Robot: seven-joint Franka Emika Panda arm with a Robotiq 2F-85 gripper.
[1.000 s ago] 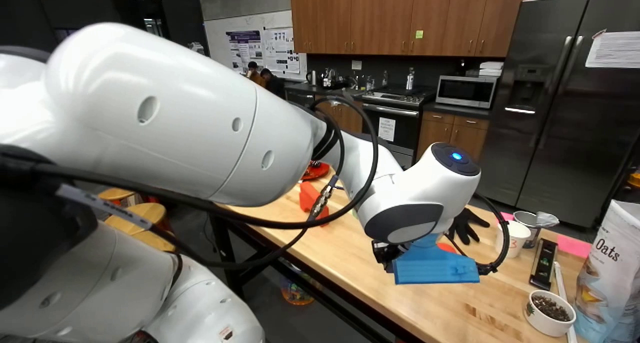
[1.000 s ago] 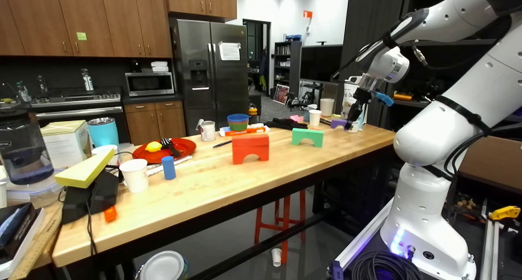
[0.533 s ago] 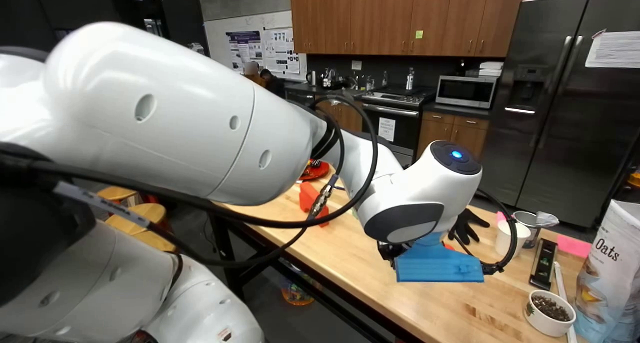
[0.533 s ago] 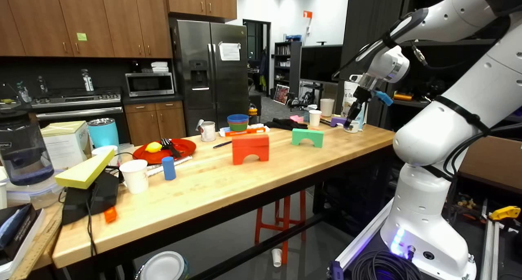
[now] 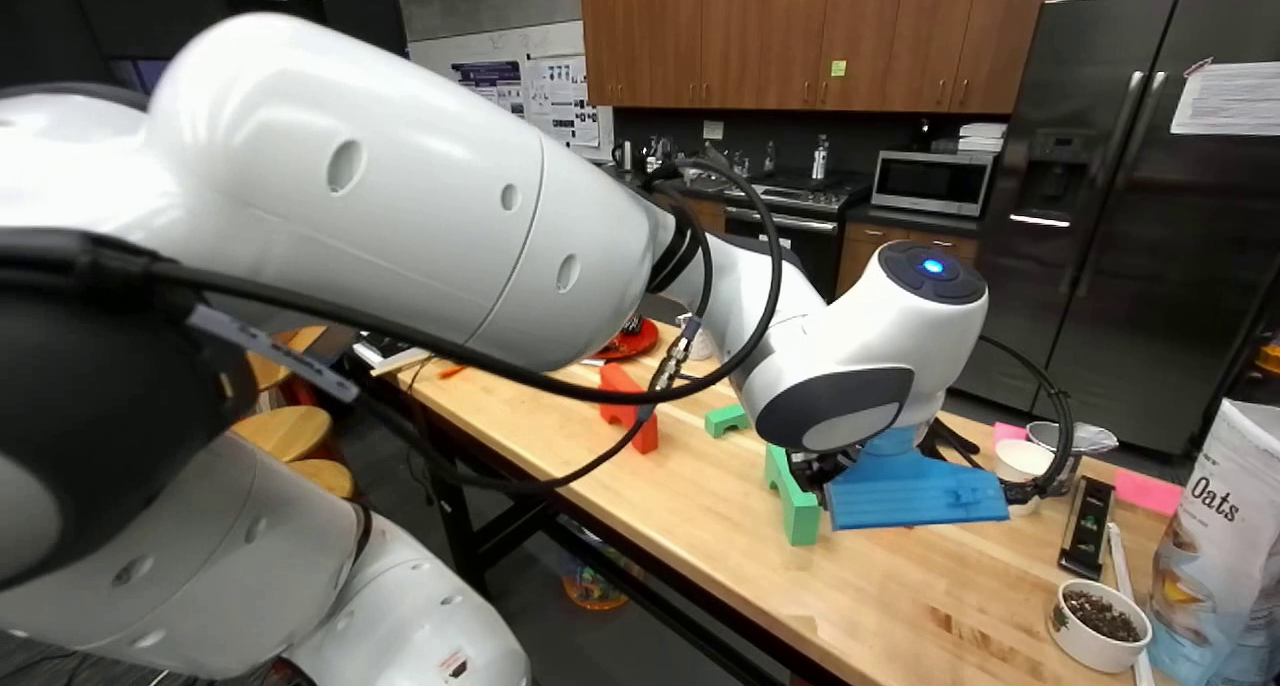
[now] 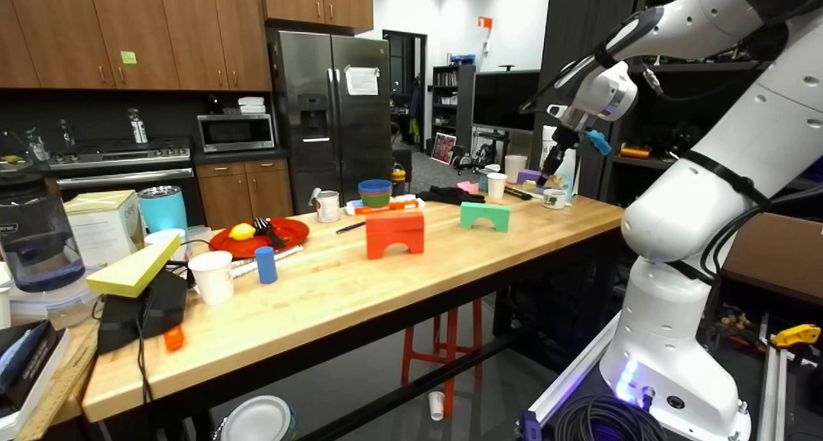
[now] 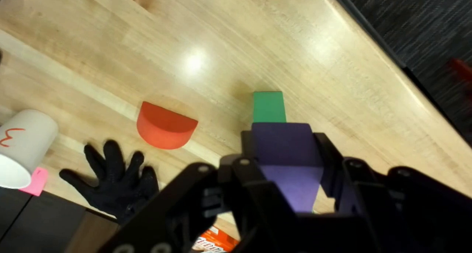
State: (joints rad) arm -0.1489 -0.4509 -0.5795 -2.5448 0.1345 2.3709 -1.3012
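My gripper (image 7: 284,146) is shut on a purple block (image 7: 289,144), one finger on each side of it. In the wrist view a green block (image 7: 269,107) shows just past the purple block's far end, partly covered by it. An exterior view has the gripper (image 6: 546,171) over the far end of the table, with the purple block (image 6: 528,175) at its fingertips. A green arch (image 6: 485,216) stands on the table nearby. In the remaining exterior view the blue bracket (image 5: 915,491) on the wrist hides the purple block. A red half-round block (image 7: 166,127) lies beside the green one.
A black glove (image 7: 118,183) and a white cup (image 7: 27,146) lie to the left in the wrist view. A red arch (image 6: 395,234) stands mid-table. A small bowl (image 5: 1098,626) of dark bits and an oats bag (image 5: 1225,546) are near the table's end.
The gripper has risen and shifted with the purple block in its grip, moving right in an exterior view. Green blocks formerly behind the arm now show, and the small bowl is less covered.
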